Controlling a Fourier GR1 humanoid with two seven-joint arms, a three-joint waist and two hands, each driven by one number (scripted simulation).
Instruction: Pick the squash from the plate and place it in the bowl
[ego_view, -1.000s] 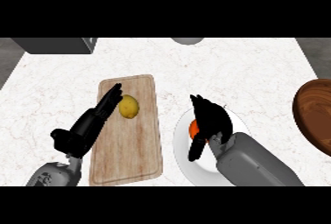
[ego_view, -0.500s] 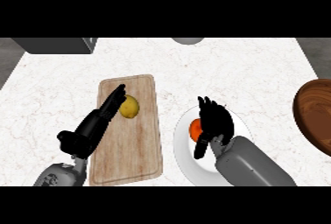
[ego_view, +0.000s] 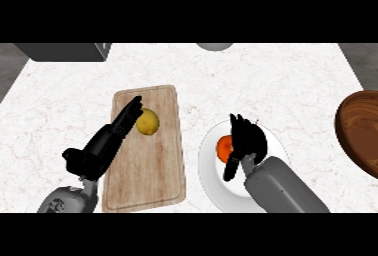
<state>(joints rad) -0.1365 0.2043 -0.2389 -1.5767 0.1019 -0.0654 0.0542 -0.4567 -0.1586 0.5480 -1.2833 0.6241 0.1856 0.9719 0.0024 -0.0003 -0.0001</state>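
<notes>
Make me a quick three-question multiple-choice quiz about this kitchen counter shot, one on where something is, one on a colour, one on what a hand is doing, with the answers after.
1. Where does the yellow fruit lie?
A. on the cutting board
B. in the bowl
C. on the plate

2. What colour is the plate under the right hand?
A. black
B. white
C. brown

3. What is the right hand doing?
A. resting on the bare counter
B. reaching into the bowl
C. hanging over the squash on the plate

Answers:
1 A, the fruit sits on the wooden board beside the left hand.
2 B, the rim around the squash is white.
3 C, its fingers cover the orange squash, while the wooden bowl stands apart at the right edge.
</notes>
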